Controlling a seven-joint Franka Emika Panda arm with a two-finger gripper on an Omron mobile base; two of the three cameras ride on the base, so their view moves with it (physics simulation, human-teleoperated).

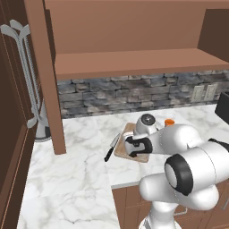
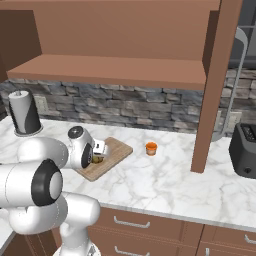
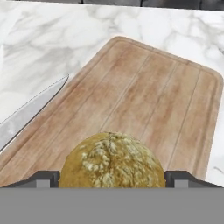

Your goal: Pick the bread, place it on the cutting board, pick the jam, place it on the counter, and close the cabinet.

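The bread (image 3: 112,161) sits on the cutting board (image 3: 153,105), between the wide-spread fingers of the hand (image 3: 112,179), apparently just released. The jam (image 2: 151,148) already stands on the desk (image 2: 165,185), at the board's three o'clock. The cabinet (image 2: 120,70) remains open.

a backsplash of grey stone bricks (image 2: 125,107) is seen along the rear wall, under a reddish-brown open shelf (image 2: 110,70). two pale wall outlets (image 1: 204,92) are set in the stone at the right of the left base view. a tall dark-brown cupboard (image 1: 13,134) with curved silver handles (image 1: 27,71) is seen at the left. a paper towel roll on a dark holder (image 2: 24,113) is placed near the wall, and a black toaster (image 2: 244,150) at the far right. brown drawers with silver handles (image 2: 132,222) are fitted below the worktop edge.
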